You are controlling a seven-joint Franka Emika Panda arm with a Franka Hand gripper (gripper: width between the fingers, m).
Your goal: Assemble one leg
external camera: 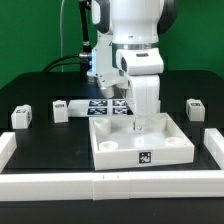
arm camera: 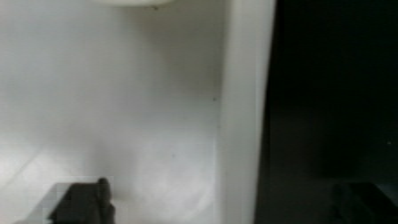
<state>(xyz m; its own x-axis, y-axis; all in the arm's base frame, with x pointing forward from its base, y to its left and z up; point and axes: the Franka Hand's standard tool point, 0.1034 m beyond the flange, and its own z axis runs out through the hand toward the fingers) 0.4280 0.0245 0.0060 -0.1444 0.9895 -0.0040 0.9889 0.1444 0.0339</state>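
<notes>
The white square panel (external camera: 140, 148) with round recesses lies at the middle of the black table, a tag on its front wall. My gripper (external camera: 136, 124) hangs low over the panel's far edge. In the wrist view the gripper (arm camera: 222, 202) is open and empty. One dark fingertip (arm camera: 80, 200) is over the white panel (arm camera: 125, 110) and the other is over the black table, with the panel's edge between them. Three small white legs stand apart on the table: one (external camera: 22, 117) and another (external camera: 60, 110) at the exterior view's left, and a third (external camera: 195, 108) at its right.
The marker board (external camera: 105, 104) lies behind the panel, partly hidden by the arm. A low white rail (external camera: 110, 186) borders the table at the front and both sides. Cables hang behind the arm.
</notes>
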